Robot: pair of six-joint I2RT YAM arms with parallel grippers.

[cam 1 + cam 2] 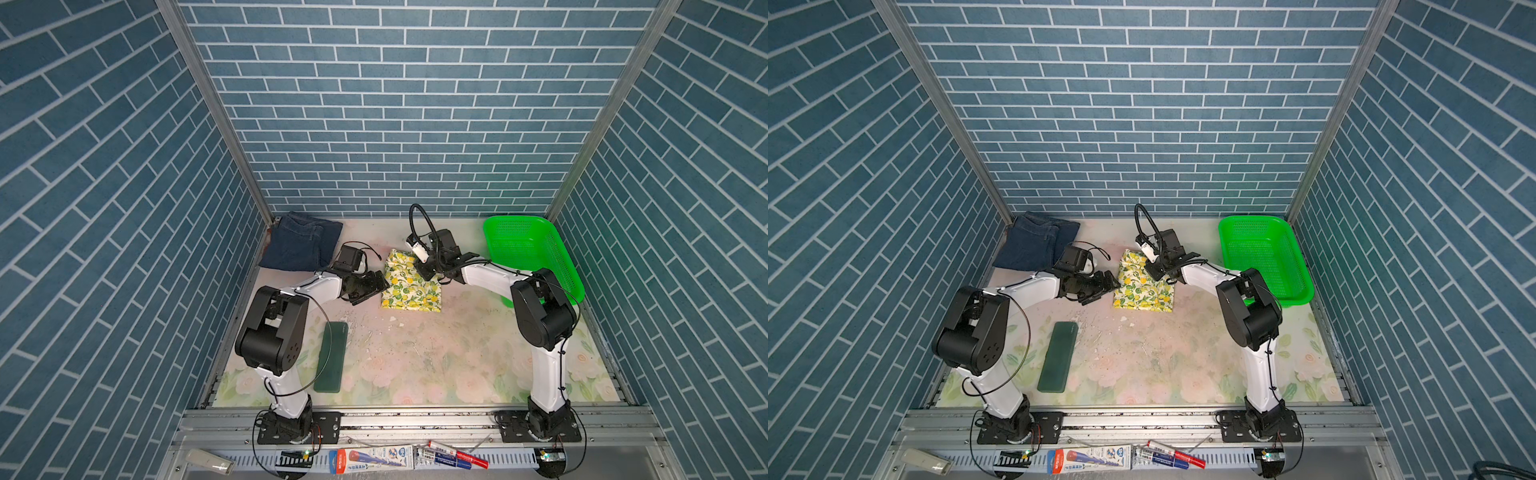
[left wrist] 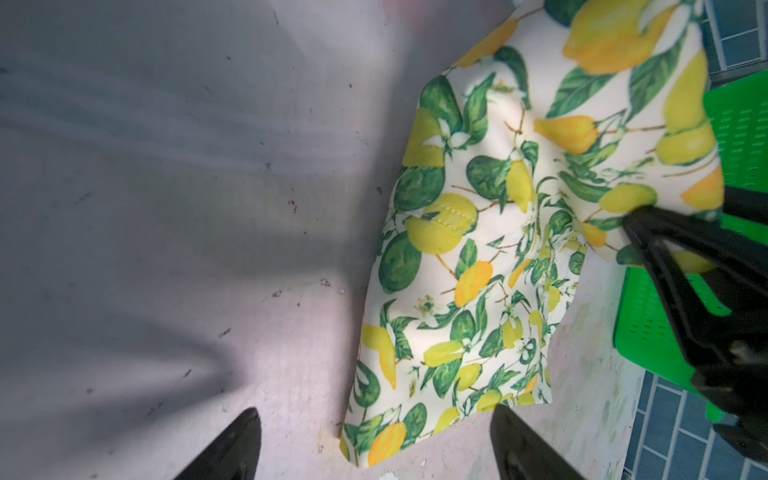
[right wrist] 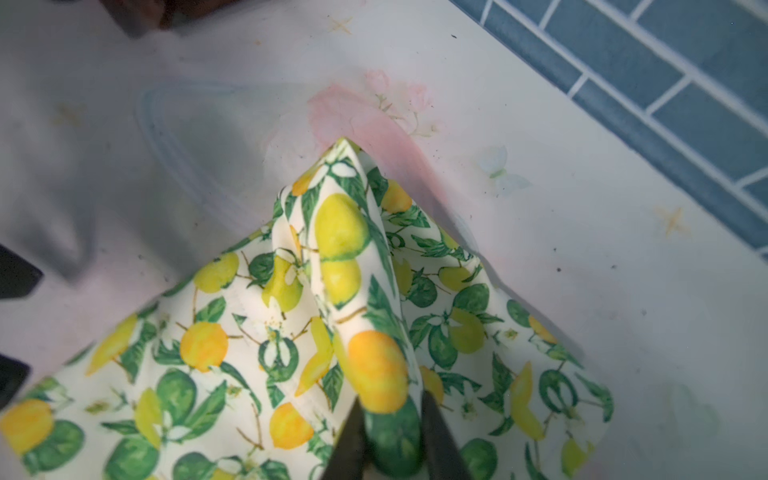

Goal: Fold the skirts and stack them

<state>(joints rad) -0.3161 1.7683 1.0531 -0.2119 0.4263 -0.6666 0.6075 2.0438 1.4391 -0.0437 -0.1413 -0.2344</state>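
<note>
One ridge of the lemon skirt (image 3: 208,345) is being pinched between the closed fingers of the right gripper (image 3: 390,411), probably for folding, while the left gripper (image 2: 374,415) is hanging open, the skirt's corner just ahead of its fingers

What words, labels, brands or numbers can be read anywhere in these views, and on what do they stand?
No text can be read as it stands.
On the blue and red packet at the front, in both top views: printed characters, too small to read.
On the marker pens beside it: label print, too small to read.
On the lemon-print skirt: pattern only, no words.
</note>
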